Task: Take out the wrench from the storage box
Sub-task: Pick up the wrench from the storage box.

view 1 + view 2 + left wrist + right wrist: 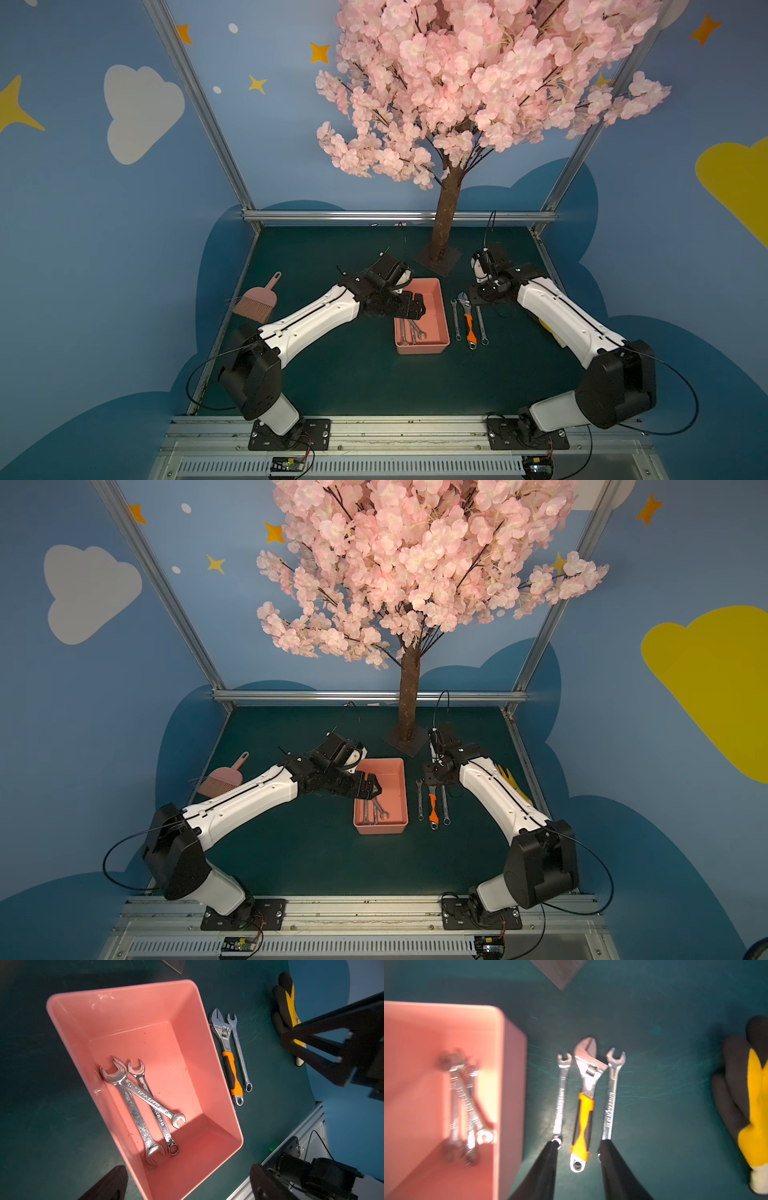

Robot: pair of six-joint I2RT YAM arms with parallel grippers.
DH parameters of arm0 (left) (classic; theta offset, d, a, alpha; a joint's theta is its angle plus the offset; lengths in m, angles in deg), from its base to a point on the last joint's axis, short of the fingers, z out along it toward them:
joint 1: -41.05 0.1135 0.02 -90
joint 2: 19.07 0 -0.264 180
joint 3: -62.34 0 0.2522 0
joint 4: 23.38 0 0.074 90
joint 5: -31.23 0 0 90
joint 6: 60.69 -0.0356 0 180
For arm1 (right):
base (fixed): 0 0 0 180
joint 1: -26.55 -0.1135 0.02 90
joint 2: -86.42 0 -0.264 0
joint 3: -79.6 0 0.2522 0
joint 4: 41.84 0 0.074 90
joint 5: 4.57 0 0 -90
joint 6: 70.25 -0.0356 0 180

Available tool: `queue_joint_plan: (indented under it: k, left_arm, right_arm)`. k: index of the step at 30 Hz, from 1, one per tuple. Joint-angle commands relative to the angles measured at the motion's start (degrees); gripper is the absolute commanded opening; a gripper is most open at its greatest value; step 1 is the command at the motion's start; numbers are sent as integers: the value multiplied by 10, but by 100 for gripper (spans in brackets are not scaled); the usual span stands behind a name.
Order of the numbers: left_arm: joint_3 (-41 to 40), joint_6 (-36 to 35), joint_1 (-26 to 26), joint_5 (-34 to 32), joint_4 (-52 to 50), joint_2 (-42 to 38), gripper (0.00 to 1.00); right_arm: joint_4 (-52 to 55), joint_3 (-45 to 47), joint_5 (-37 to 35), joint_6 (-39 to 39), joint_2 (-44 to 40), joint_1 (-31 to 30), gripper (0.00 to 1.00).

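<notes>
With left claw spread empty above box, right claw released high above orange wrench beside box, drop onto top wrench of three crossed inside box. Pinch mid-shaft across width.

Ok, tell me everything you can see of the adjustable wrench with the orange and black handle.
The orange-and-black-handled adjustable wrench lies flat on the dark green mat, beside the salmon-pink plastic storage box, not in it. Its shiny steel head, with thumbwheel and slightly parted jaws, points away from the robot; the rubbery-looking grip ends in a steel hanging hole. Two slim silver spanners flank it, parallel. The part-open right gripper hovers well above the wrench without clamping it.
</notes>
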Motion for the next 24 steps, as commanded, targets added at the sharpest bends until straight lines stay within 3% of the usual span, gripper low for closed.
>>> queue_joint_plan:
  k: [1, 5, 9, 16, 24]
  left_arm:
    - [13, 59, -18, -62, -27, 17, 92]
    - [27, 99, -36, -99, -32, 45, 89]
    - [50, 132, -49, -128, -42, 86, 89]
    - [63, 185, -64, -189, -55, 141, 81]
    - [89, 243, -72, -242, -67, 192, 48]
  right_arm:
    - [-37, 41, 66, -8, -61, -4, 51]
    - [-106, 104, 98, -36, -130, -2, 57]
    - [-153, 149, 120, -23, -182, 6, 71]
    - [-143, 152, 171, -19, -185, 26, 80]
    - [-135, 151, 181, -18, -182, 50, 83]
